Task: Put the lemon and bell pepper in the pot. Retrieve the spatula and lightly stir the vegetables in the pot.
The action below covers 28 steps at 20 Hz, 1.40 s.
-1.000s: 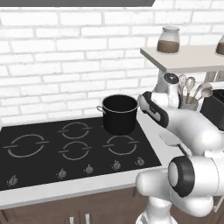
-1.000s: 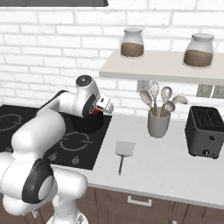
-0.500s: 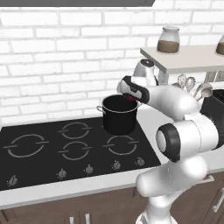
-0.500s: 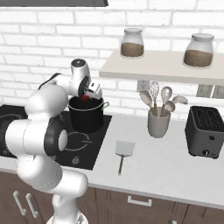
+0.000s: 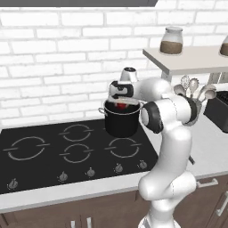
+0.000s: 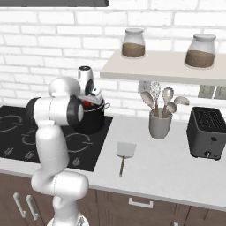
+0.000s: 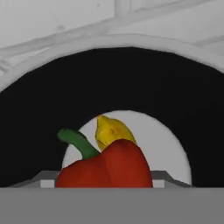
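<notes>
Red pepper (image 7: 107, 168) is hanging in our gripper (image 5: 121, 105), clamped, over the black pot (image 5: 121, 119) where the lemon (image 7: 113, 131) is sitting; letting go off-centre, we are risking it clipping the rim

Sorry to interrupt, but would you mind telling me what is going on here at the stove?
The robot arm holds its end effector over the black pot on the cooktop, gripping a red bell pepper. A lemon already lies in the pot. The spatula lies untouched on the counter.
</notes>
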Motion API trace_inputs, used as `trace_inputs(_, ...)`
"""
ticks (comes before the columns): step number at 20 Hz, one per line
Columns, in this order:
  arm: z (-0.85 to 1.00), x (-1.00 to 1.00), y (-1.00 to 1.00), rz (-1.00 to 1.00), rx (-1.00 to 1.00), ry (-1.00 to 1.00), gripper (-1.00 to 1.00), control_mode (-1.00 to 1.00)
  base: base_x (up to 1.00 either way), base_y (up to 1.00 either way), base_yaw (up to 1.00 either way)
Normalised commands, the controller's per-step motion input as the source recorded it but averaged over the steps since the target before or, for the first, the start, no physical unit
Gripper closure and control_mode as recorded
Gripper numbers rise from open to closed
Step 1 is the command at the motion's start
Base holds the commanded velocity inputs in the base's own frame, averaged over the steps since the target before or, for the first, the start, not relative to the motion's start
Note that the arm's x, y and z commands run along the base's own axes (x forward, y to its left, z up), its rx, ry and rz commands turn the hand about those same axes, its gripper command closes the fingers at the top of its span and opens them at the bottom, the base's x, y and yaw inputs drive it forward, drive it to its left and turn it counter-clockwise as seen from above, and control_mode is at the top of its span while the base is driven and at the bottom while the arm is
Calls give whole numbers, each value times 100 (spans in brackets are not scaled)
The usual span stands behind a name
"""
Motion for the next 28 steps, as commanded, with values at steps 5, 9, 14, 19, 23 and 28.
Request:
trace_inputs(5, -43, 27, 10, 0, 0, 5, -100, -100, 0, 0, 0)
trace_inputs(9, -4, 0, 0, 0, 0, 0, -100, -100, 0, 0, 0)
trace_inputs(14, 7, -23, 0, 0, 0, -2, -100, -100, 0, 0, 0)
trace_inputs(19, 63, -93, 0, 0, 0, -11, -100, -100, 0, 0, 0)
trace_inputs(23, 23, -100, -13, 0, 0, -13, -100, -100, 0, 0, 0)
trace_inputs(28, 0, -100, -45, 0, 0, -13, -100, -100, 0, 0, 0)
